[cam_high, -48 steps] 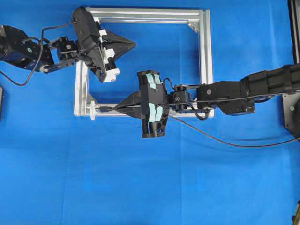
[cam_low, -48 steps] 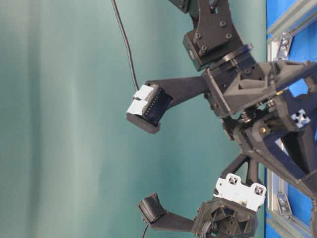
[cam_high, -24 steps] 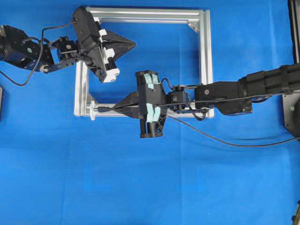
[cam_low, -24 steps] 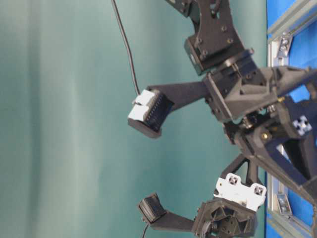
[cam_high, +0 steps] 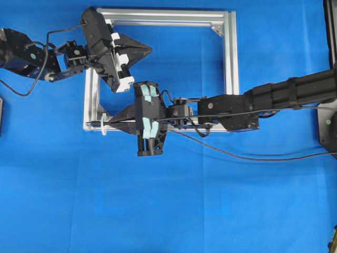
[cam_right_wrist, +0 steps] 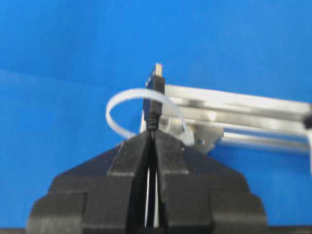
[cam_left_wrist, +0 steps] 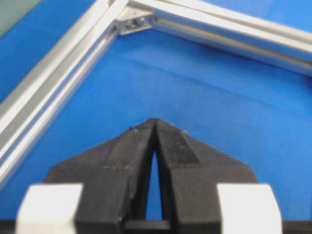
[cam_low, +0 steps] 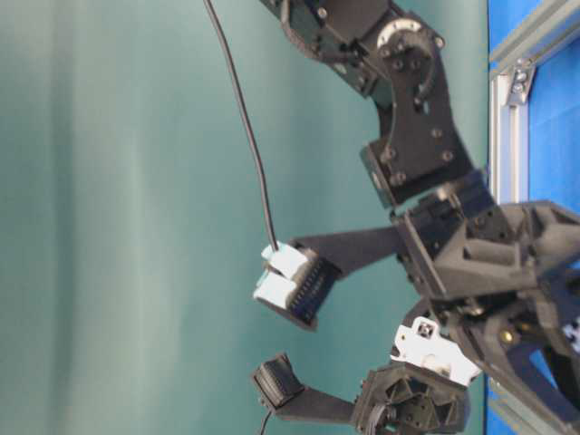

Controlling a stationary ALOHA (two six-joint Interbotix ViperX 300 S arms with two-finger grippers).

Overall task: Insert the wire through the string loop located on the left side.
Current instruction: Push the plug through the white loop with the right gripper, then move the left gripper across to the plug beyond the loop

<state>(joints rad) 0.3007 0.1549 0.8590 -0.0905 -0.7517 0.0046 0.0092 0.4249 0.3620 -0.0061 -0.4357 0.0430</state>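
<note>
Right gripper (cam_right_wrist: 151, 134) clamped on wire (cam_right_wrist: 155, 97) — plug tip just ahead, inside string loop (cam_right_wrist: 122, 100); left gripper (cam_left_wrist: 154, 122) closed, empty.

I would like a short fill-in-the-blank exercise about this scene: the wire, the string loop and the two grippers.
1. The right gripper is shut on the ____.
2. In the right wrist view, the plug tip stands inside the white ____, at a corner of the aluminium frame.
3. The left gripper is shut and holds ____.
4. The cloth under the frame is ____ in colour.

Missing words: wire; string loop; nothing; blue
</note>
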